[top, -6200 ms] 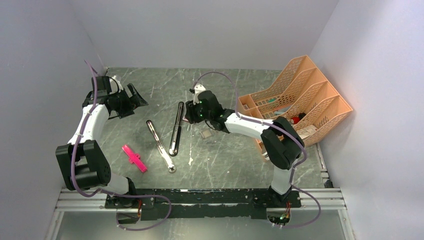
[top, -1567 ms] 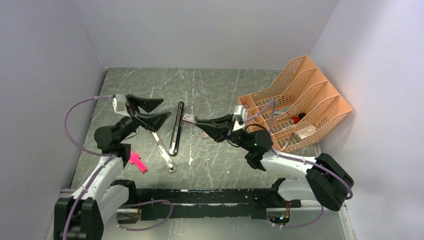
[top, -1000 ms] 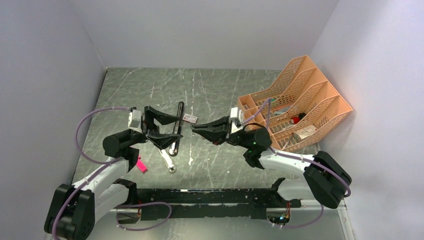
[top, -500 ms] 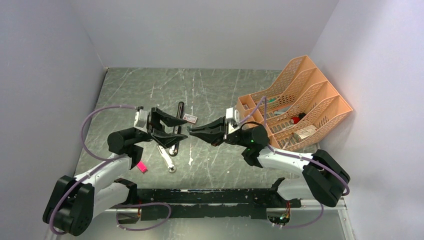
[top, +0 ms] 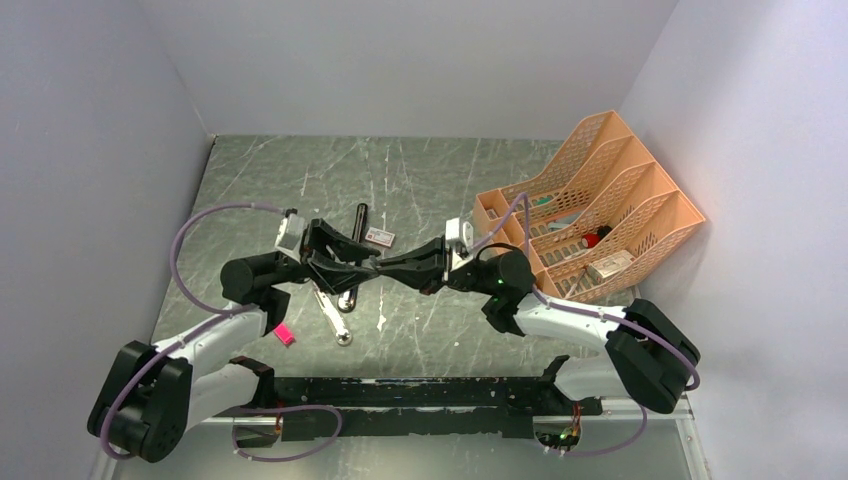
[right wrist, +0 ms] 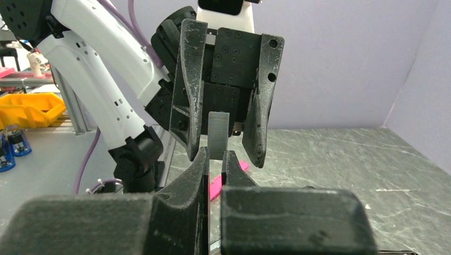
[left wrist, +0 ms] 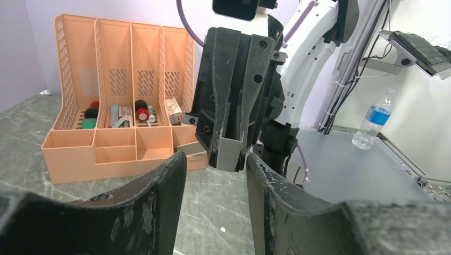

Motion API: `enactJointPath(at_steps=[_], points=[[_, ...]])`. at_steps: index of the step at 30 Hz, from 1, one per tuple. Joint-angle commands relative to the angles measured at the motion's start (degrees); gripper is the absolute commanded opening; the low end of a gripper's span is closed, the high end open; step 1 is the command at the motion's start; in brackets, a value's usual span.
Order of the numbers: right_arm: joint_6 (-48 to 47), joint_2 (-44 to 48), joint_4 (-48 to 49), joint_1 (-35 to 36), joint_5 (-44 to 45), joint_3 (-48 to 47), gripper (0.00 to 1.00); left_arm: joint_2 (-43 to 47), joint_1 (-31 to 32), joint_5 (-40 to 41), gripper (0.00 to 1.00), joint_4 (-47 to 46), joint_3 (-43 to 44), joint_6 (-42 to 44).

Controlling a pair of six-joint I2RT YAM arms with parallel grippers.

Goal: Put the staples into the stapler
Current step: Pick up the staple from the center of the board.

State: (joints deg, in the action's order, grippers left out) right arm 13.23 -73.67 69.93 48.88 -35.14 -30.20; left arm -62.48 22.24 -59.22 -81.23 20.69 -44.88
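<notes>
Grey marbled tabletop (top: 430, 170) runs between pale walls, and farthest left on it lies a pink plastic piece (top: 282, 335), close to the left arm. Next comes the left gripper (left wrist: 215, 159), held above the table and pointing right. Its jaws are partly apart and grip nothing; they stand either side of the staples (right wrist: 218, 135), with a gap showing on at least one side. Beneath the meeting tips the stapler (top: 360, 218) lies opened out on the table, its black arm and chrome rail (top: 333, 318) spread apart, and a small red-and-white box (top: 379, 236) sits just beside the black arm. The right gripper (right wrist: 215, 154) faces the left one tip to tip, clamped tight on one end of the short grey strip, whose free end juts between the left fingers. Far right, an orange desk organiser (top: 600, 190) stands against the wall.
</notes>
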Motion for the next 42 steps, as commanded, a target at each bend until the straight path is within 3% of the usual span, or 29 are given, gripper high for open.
enactJointPath(at_steps=[1, 6, 13, 33, 36, 42], points=[[-1.6, 0.3, -0.9, 0.5, 0.9, -1.4, 0.0, 1.2, 0.9, -0.9, 0.52, -23.2, 1.7, -1.0], [-2.0, 1.4, 0.3, 0.4, 4.3, -0.4, 0.0, 2.4, 1.0, -0.9, 0.55, -23.1, 1.6, -0.9], [-2.3, 2.2, -0.5, 0.6, 4.8, -0.4, 0.0, 2.2, 1.3, -0.9, 0.47, -23.2, 2.2, -1.3], [-3.5, 2.4, -2.7, 0.5, 3.1, 0.4, 0.0, 3.1, 1.6, -0.5, 0.44, -23.2, 3.1, -1.7], [-3.4, 2.6, -2.7, 0.5, 3.3, 0.5, 0.0, 2.9, 1.7, -0.9, 0.39, -23.2, 3.2, -1.8], [-3.5, 2.6, -2.7, 0.6, 3.2, 0.4, 0.0, 2.5, 1.7, -1.4, 0.19, -23.3, 3.4, -2.2]])
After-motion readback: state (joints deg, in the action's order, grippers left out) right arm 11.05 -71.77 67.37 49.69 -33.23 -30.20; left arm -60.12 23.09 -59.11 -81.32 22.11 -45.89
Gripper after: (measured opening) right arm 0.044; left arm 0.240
